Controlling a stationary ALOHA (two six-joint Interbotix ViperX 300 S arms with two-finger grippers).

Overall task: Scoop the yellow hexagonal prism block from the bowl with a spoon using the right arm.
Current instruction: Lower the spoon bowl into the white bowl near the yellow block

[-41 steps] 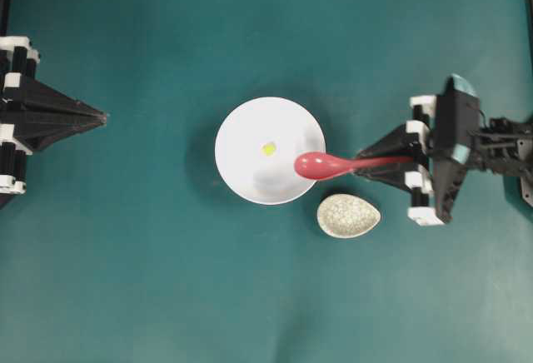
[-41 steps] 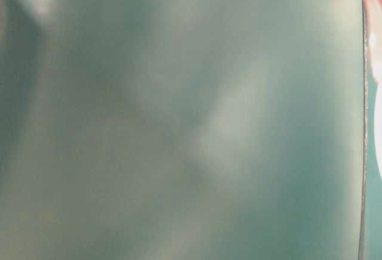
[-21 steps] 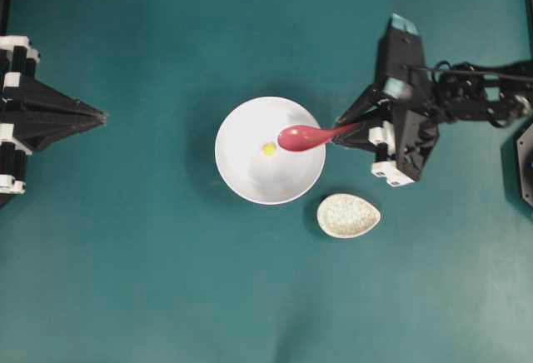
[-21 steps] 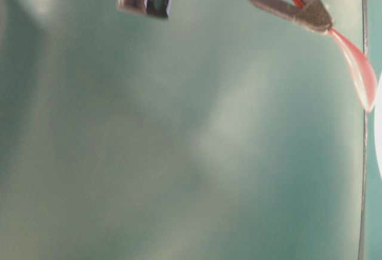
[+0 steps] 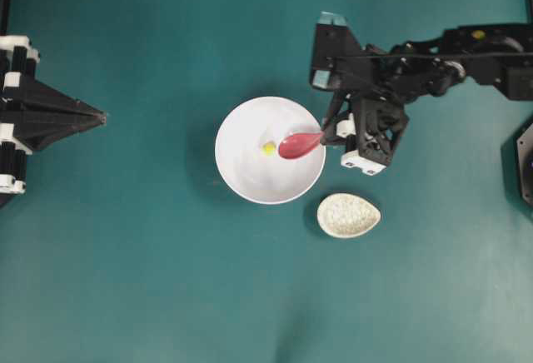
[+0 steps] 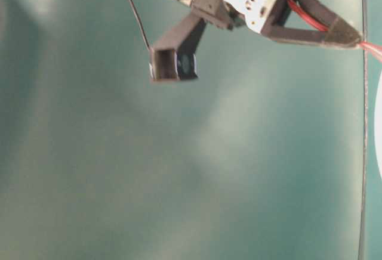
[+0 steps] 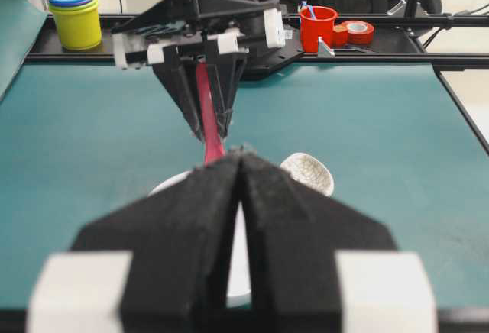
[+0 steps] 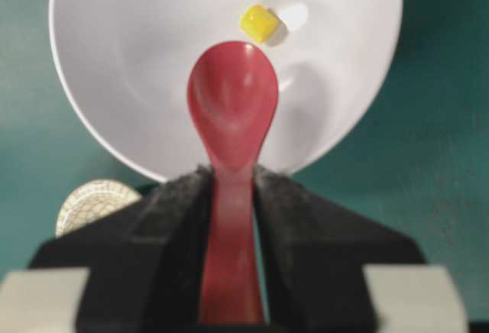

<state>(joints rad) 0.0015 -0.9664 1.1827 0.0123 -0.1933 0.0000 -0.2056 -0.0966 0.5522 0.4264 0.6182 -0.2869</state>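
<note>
One tiny bright yellow hexagonal block (image 5: 268, 148) sits alone inside the big round white bowl (image 5: 241, 171), close to the bowl's middle. The shiny pinkish-red soup spoon (image 5: 300, 143) reaches into the bowl from about 3 o'clock, and its empty oval scoop is just beside the block, not touching it. The black right gripper (image 8: 233, 195) pinches the spoon's handle between its two fingers. A small speckled off-white oval dish (image 5: 348, 216) lies near the bowl at about 4 o'clock, with nothing in it. The black left gripper (image 5: 102, 116) waits far off at 9 o'clock, its fingers pressed together. Everything rests on a flat teal table (image 5: 150, 280). Behind the table stand a yellow cup (image 7: 75, 21) and a red cup (image 7: 317, 27).
</note>
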